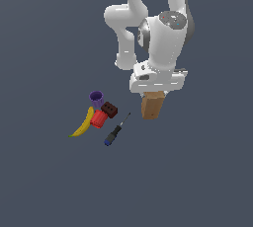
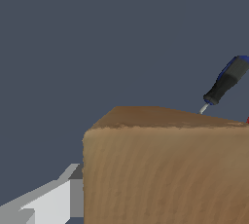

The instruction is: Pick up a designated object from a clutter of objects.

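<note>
From here I note: wooden block [image 1: 152, 106] top hidden under the gripper [image 1: 157, 92], fingers barely seen in exterior view | wrist view: block [image 2: 165, 169] cut off by frame edges, one finger [image 2: 53, 201] partly visible | screwdriver [image 2: 224, 84] handle end cut off, shaft mostly behind block | arm's upper links cropped in exterior view.

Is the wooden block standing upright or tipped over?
Slightly tilted, not flat: the wooden block hangs lengthwise under the gripper, its lower end leaning toward the screwdriver.
</note>
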Robot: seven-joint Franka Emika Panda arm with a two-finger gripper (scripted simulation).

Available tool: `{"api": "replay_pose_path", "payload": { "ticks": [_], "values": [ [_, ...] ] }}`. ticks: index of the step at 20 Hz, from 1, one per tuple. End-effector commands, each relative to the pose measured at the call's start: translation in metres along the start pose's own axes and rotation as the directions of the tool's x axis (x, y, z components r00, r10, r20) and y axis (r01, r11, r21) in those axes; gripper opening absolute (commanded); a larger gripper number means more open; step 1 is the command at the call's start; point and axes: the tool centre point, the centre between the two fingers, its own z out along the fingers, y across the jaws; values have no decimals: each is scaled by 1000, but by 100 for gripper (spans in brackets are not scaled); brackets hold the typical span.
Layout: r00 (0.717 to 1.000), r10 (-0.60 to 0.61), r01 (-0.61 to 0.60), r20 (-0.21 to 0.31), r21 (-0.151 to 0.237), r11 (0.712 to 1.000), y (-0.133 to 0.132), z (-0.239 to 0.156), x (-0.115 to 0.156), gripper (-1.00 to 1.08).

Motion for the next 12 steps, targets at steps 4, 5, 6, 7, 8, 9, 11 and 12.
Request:
{"api": "replay_pose_path", "payload": {
  "ticks": [4, 5, 6, 7, 8, 9, 11, 12],
  "values": [
    [1000, 0, 0, -9, 1, 1000, -7, -50, 20, -100],
    [1000, 0, 0, -9, 1, 1000, -9, -59, 24, -100],
    [1000, 0, 0, -9, 1, 1000, -10, -68, 28, -100],
    [1000, 0, 0, -9, 1, 1000, -11, -77, 31, -100],
    [1000, 0, 0, -9, 1, 1000, -13, -86, 35, -100],
    [1000, 0, 0, -9, 1, 1000, -14, -95, 39, -100],
    [1000, 0, 0, -9, 1, 1000, -17, -112, 46, -100],
    [1000, 0, 0, -9, 1, 1000, -18, -120, 49, -100]
  ]
}}
